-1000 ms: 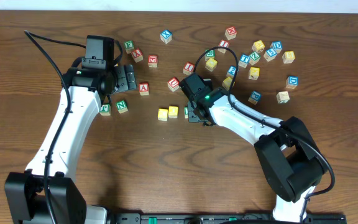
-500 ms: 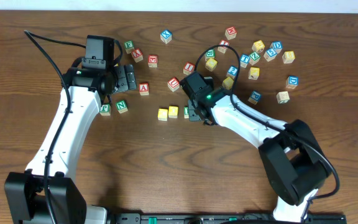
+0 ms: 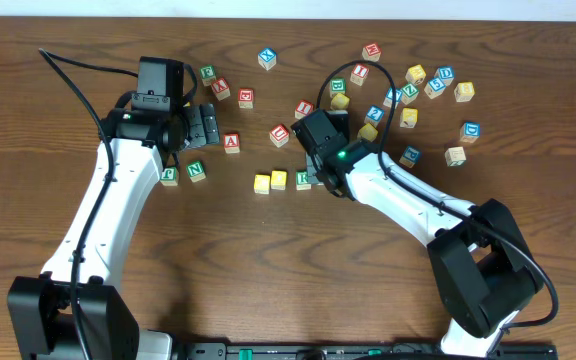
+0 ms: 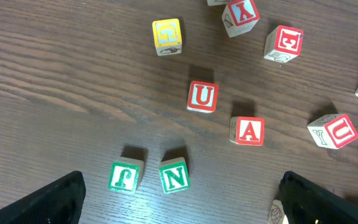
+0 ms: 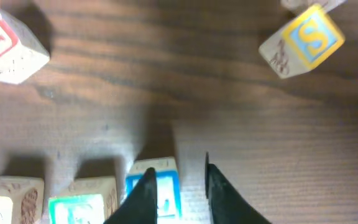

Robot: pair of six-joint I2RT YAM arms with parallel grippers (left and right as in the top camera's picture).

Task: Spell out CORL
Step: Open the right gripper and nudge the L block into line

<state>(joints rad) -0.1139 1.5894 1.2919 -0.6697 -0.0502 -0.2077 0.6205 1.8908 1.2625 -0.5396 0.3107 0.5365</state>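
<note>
Wooden letter cubes are sitting in a short row on the brown table point(image 3: 268, 260). Seen from overhead, the first yellow cube point(image 3: 262, 183) and the second yellow cube point(image 3: 279, 179) are lying side by side, with the green-faced cube point(image 3: 303, 179) next along. The right arm is covering the far end of that row.

In the right wrist view, a blue-framed cube point(image 5: 166, 186) is closing the row, just beside the green one. The right gripper point(image 5: 178, 167) is hanging directly at this end. One finger is crossing in front of the blue-framed cube and hiding part of its letter; whether it is touching the cube cannot be told. The other finger is standing clear on the far side. The jaws are standing only narrowly apart, with bare wood showing in the slot between them, so they are gripping nothing. A yellow S cube point(image 5: 303, 38) is lying well apart, tilted.

The left gripper point(image 4: 179, 199) is hovering with its jaws spread wide and empty above a green N cube point(image 4: 174, 175), with a red U cube point(image 4: 202, 96) and a red A cube point(image 4: 248, 130) lying beyond.
</note>
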